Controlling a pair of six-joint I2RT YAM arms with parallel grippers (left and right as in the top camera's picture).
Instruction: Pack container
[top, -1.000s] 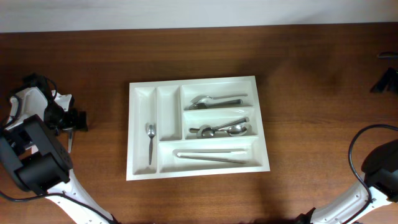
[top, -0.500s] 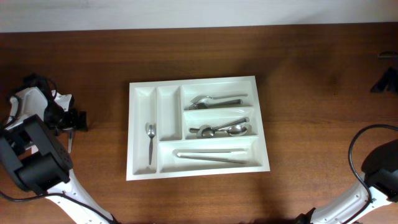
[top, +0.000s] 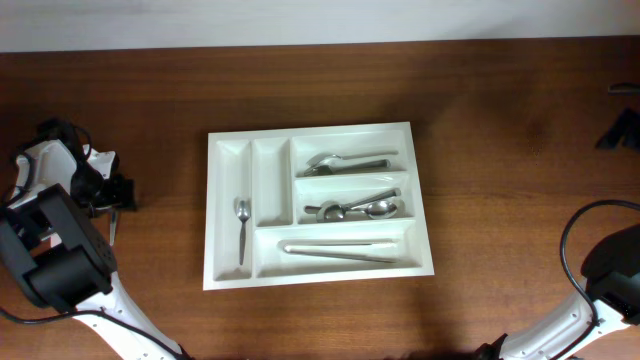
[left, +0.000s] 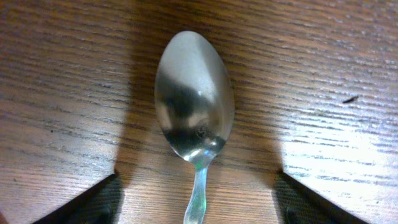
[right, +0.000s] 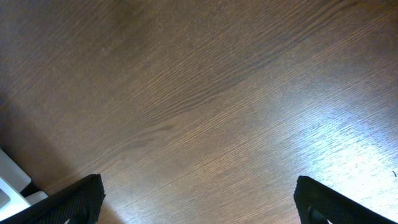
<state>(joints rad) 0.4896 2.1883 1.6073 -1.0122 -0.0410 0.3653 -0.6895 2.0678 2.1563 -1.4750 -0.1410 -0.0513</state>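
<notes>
While its two dark fingertips stand wide apart at the bottom corners of the left wrist view, the left gripper (left: 198, 198) is poised over a shiny silver metal spoon (left: 194, 99) lying on the brown wood-grain table (left: 329, 68). The spoon's thin handle runs down between the fingers, and neither finger touches it. The right gripper (right: 202, 202) is spread even wider above plain wood and grips nothing. From overhead, the left arm sits at the table's left edge and the right arm at the near right corner, both well apart from the large white rectangular plastic cutlery tray (top: 270, 180), which lies flat in the middle of the table. Its nearest wide compartment holds a long pale utensil (top: 340, 248), and the leftmost narrow one holds a small silver utensil (top: 241, 228). The middle wide compartment holds a cluster of silver cutlery (top: 357, 208), and the farthest holds a silver spoon with a dark handle (top: 345, 161). Beyond the table's far edge runs a pale wall strip (top: 300, 20).
</notes>
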